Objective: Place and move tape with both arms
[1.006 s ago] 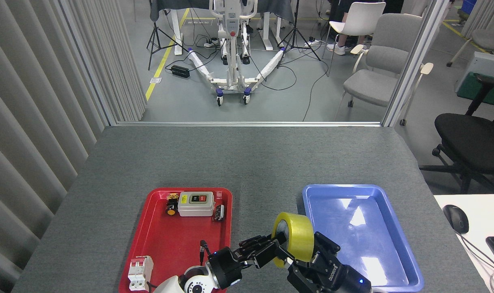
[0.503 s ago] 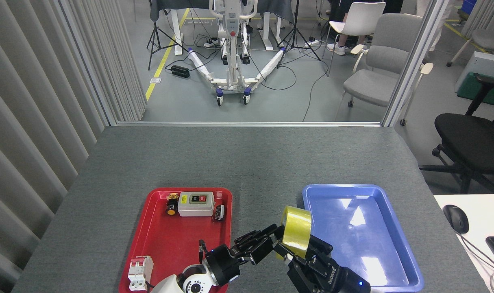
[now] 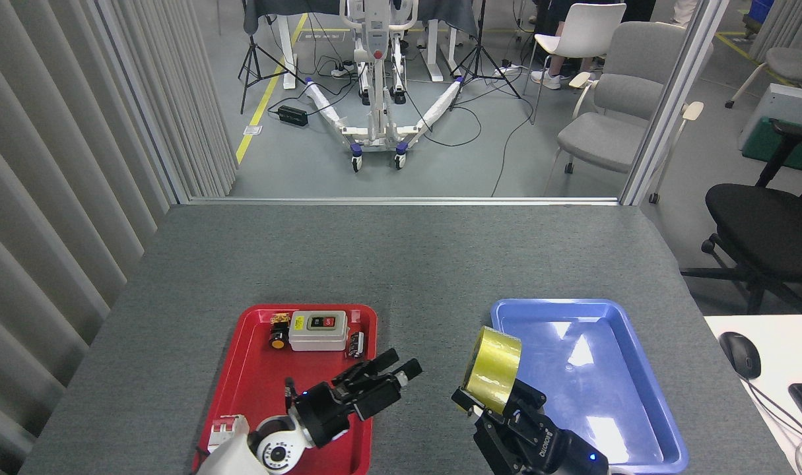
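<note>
Left fingers [image 3: 382, 369] released tape [image 3: 493, 369].

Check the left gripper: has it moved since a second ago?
Yes. The left gripper has let go of the tape and drawn back left, now over the red tray. The right gripper alone holds the roll beside the blue tray.

ROBOTIQ, upside down, on right gripper [image 3: 490, 402].

Right gripper [image 3: 500, 406] fingertips — behind tape [image 3: 493, 369]
</note>
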